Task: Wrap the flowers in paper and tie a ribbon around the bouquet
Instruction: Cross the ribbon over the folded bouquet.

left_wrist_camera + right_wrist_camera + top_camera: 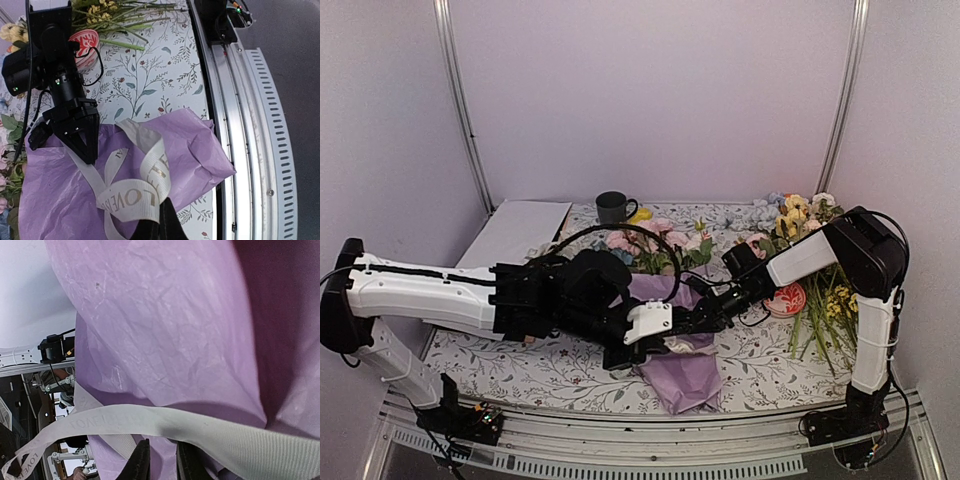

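Wrapped already, by the look: paper (190, 145) closed around flowers (655, 245), lying as a bouquet (682, 345) on the table (150, 75) between both arms. Needs tying: ribbon (132, 200) merely looped over the cone, unknotted. Pinching that loop with left gripper (161, 222), fingers pressed together; right gripper (86, 150) narrowly parted at 1 strand, hold unclear.

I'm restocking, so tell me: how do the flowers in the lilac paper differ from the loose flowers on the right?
The flowers are mostly pink; the loose pile is mostly yellow. The flowers' stems are tucked into the paper; the loose pile's long green stems lie bare. Both rest on the floral tablecloth.
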Available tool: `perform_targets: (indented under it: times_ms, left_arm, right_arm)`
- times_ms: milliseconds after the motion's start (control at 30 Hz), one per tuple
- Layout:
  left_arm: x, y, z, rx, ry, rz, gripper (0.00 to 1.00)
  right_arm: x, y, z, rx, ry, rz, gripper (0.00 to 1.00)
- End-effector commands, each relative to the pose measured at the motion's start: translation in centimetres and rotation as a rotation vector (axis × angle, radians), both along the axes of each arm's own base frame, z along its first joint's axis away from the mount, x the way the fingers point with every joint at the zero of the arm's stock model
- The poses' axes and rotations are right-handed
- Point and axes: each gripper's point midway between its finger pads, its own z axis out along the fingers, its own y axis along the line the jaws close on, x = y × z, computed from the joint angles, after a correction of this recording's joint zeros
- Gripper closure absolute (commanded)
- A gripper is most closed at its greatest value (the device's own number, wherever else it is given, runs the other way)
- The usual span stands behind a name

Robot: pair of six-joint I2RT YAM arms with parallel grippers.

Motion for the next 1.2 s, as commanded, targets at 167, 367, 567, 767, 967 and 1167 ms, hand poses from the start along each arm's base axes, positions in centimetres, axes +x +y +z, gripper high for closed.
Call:
perform_targets:
  times_ms: [167, 367, 567, 767, 967, 1167]
  left_arm:
    - [-0.4, -0.3, 8.5, -0.264, -0.047, -0.055, 1.00]
    - [1.7, 0.2, 8.0, -0.283, -0.023, -0.032, 1.00]
    - [11.0, 1.3, 5.0, -0.270, -0.024, 0.264, 1.00]
    - [18.0, 2.6, -0.3, -0.146, -0.027, 0.493, 1.00]
    - [20.0, 3.4, -5.2, -0.042, -0.010, 0.573, 1.00]
    - [20.5, 3.3, -8.3, -0.016, 0.043, 0.581, 1.00]
  right_arm:
    - [-1.7, -1.4, -3.8, -0.116, 0.076, -0.006, 0.80]
    - [-1.6, -1.4, -3.9, -0.116, 0.077, -0.007, 0.80]
    - [-1.7, -1.4, -3.9, -0.119, 0.078, -0.005, 0.80]
    - [-1.7, -1.4, -3.7, -0.118, 0.076, -0.006, 0.80]
    - [-0.6, -0.9, -1.0, -0.089, 0.019, -0.022, 0.80]
    - [1.6, -0.2, 1.5, -0.091, -0.064, -0.045, 0.80]
